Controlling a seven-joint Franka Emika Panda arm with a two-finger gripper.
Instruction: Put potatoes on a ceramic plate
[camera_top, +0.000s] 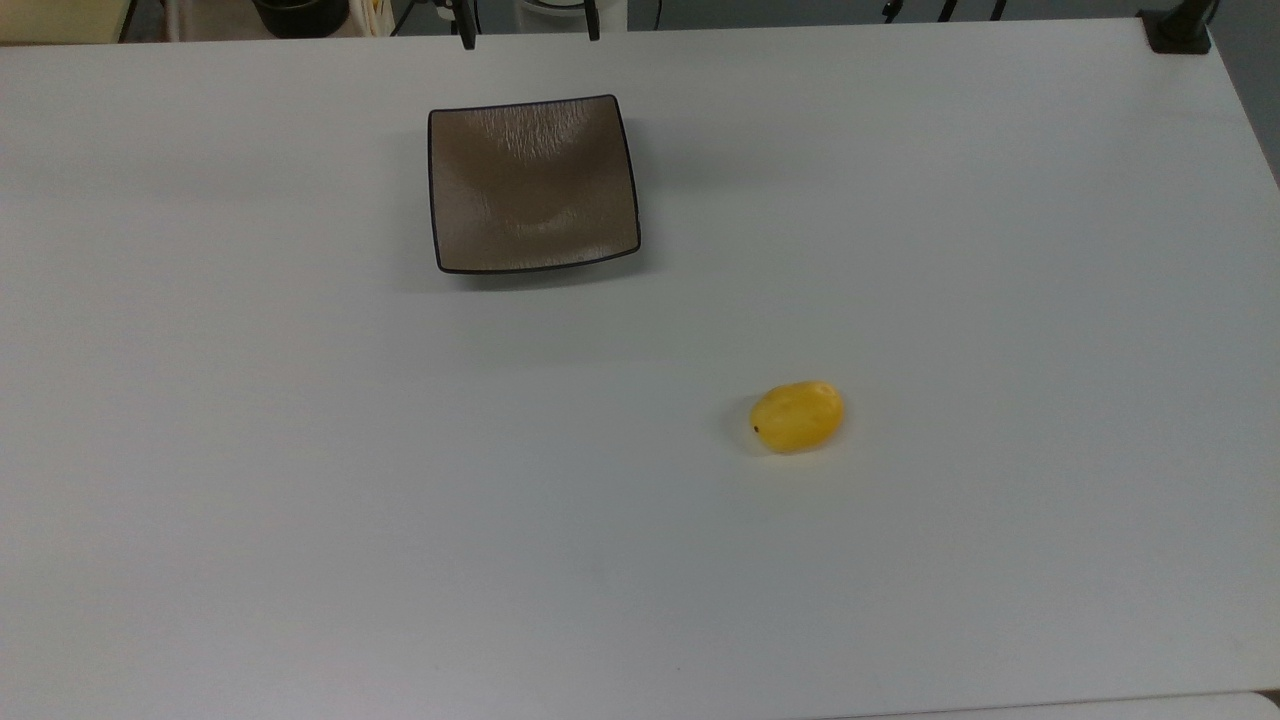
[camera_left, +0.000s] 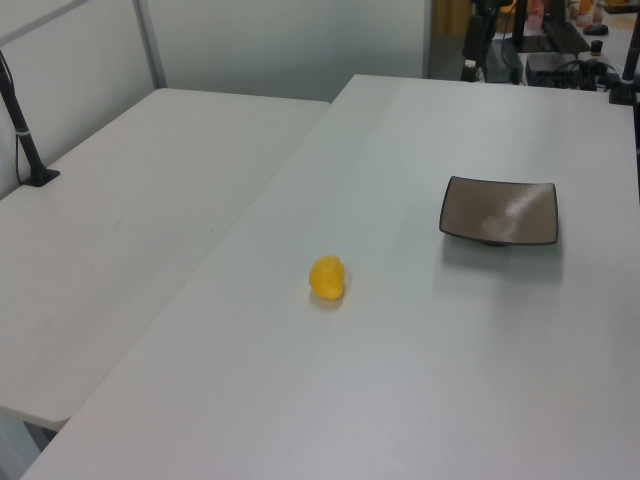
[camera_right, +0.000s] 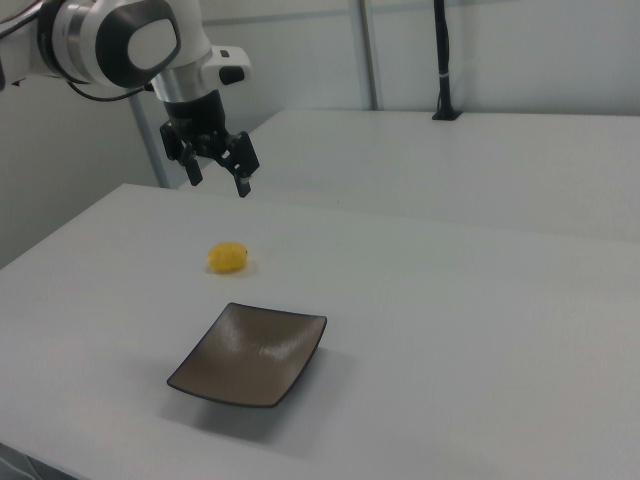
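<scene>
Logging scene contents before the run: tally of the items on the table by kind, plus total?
Potato: 1, yellow, lying on the bare table
Ceramic plate: 1, square, brown-grey, nothing on it
Total: 2 things on the table. The gripper hangs open above the table in the right view, holding nothing.

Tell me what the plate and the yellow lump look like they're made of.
The ceramic plate looks like glazed ceramic: a glossy brown-grey surface with faint streaks, bright highlights and a thin black rim. The potato looks smooth and shiny, with an even bright yellow colour, so it may be a plastic or waxy imitation rather than a real one; the look alone leaves that open.
</scene>
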